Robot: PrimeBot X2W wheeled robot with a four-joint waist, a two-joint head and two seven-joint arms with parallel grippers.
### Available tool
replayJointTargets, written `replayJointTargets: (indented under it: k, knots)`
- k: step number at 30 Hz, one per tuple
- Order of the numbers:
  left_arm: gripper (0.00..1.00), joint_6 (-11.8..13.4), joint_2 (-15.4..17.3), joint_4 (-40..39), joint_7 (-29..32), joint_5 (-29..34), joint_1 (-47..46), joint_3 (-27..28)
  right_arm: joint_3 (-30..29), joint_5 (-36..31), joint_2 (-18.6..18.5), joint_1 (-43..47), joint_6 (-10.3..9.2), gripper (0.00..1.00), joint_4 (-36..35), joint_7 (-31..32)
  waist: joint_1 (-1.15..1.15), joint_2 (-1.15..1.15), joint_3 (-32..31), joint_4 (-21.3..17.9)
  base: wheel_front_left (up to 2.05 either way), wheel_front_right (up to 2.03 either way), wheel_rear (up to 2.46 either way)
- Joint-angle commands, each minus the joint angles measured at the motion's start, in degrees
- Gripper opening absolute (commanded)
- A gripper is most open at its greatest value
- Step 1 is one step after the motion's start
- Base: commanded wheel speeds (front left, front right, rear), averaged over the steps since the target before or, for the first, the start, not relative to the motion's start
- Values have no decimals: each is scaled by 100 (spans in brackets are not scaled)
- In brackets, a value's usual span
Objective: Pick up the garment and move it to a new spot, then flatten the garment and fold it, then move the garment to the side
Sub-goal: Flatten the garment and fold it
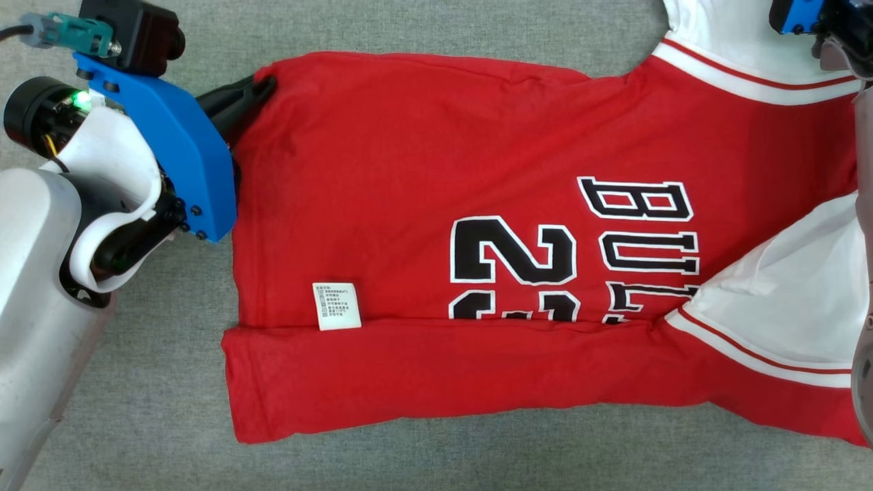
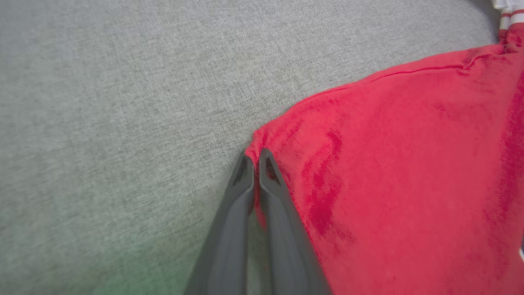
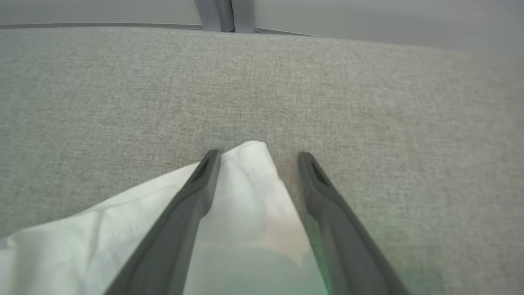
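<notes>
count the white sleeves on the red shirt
2: one sleeve at the head view's top right, the other sleeve lower on its right side; both partly cut off.

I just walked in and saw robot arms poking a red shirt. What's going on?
A robot is working on folding a red jersey spread on a grey cloth surface. Its left gripper is pinched shut on one far corner of the jersey. Its right gripper is open, with its fingers on either side of the tip of a white sleeve, not yet gripping it. The near long edge is already folded over.
</notes>
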Motion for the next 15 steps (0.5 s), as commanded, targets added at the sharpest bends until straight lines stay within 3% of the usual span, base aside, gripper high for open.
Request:
replayJointTargets:
  k: [1, 2, 3, 15]
  knots:
    - [0, 12, -1, 172, -84, 71, 44, -18, 145, -113, 6, 180, 5, 50, 234, 155, 0, 0, 4, -1, 0, 0, 0]
    - [0, 25, -11, 210, -162, 84, 51, 9, 214, -108, 21, 192, 5, 11, 234, 121, 0, 0, -8, -18, 0, 0, 0]
    - [0, 42, -25, 247, -239, 100, 60, 20, 234, -45, 29, 197, 6, 0, 223, 71, 0, 0, -14, -33, 0, 0, 0]
    - [0, 475, -249, 707, -1579, 255, 450, 460, 513, 525, -276, 302, 3, 0, -284, -1294, 0, 0, -369, -306, 0, 0, 0]
